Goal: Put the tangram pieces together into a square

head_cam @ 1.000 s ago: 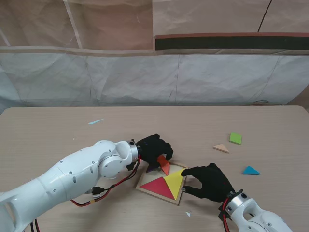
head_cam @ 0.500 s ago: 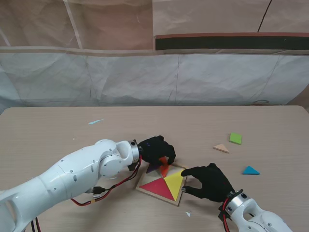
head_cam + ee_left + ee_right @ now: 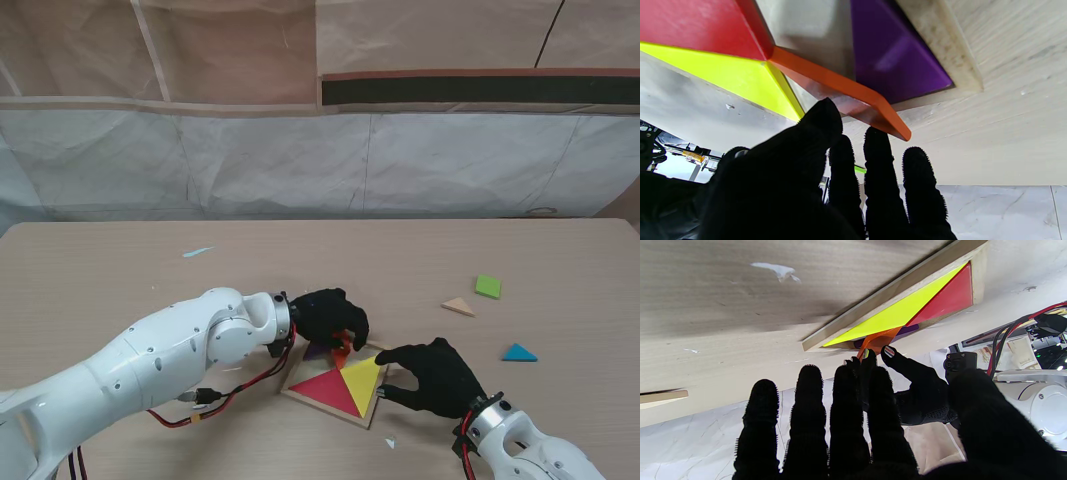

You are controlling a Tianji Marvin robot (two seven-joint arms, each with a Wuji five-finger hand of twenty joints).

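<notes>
Wood-grain table (image 3: 120, 270), wooden tray (image 3: 300, 392), green (image 3: 488, 287), tan (image 3: 458, 306), blue pieces (image 3: 518, 353)

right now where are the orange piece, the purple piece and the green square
orange piece (image 3: 853, 88): left wrist view, on its raised long edge
purple piece (image 3: 893, 56): left wrist view, middle of its top face
green square (image 3: 488, 287): stand view, centre of the square

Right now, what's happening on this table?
The left hand pinches an orange piece, tilted, one end lowered into the wooden tray beside the purple piece. The red triangle and yellow triangle already lie inside. The right hand rests at the tray's right edge. Green, tan and blue pieces wait farther right.
</notes>
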